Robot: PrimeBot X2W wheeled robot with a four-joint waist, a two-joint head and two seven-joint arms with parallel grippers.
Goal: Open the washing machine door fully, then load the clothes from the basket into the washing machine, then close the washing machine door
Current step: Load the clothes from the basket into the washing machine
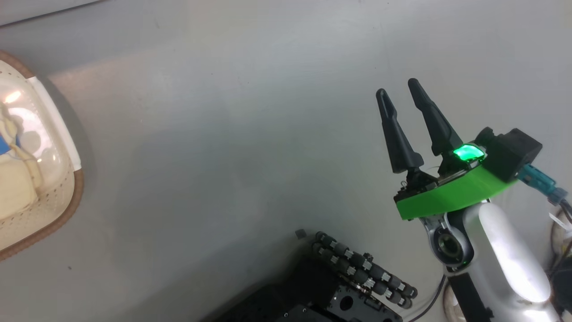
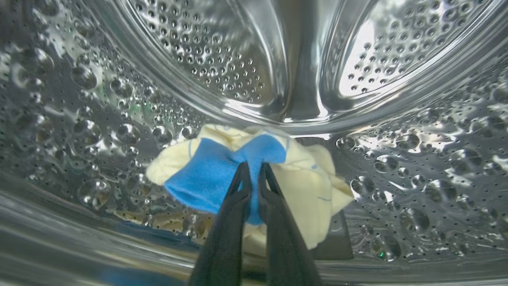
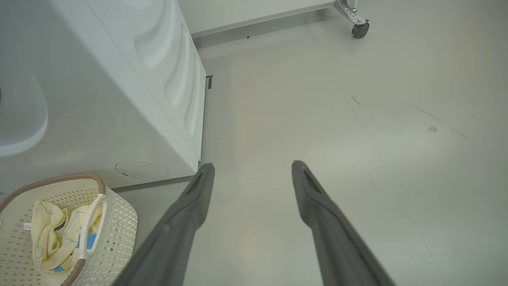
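Two claws: left gripper (image 2: 255,166) pinched on the clothes (image 2: 206,176); right gripper (image 3: 253,165) spread, empty.
Spot: washing machine drum (image 2: 198,47), low, by back edge.

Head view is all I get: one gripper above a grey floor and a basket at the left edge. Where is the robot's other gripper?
Observer: In the left wrist view, the left gripper is reaching inside the steel drum of the washing machine.
Operator: Is it holding anything in there?
Observer: Yes. Its jaws are shut on a cream-yellow garment, pinched at the blue band.
Operator: And how does that basket sit relative to the machine?
Observer: In the right wrist view, the basket stands on the floor close in front of the washing machine, near a corner of its white front.
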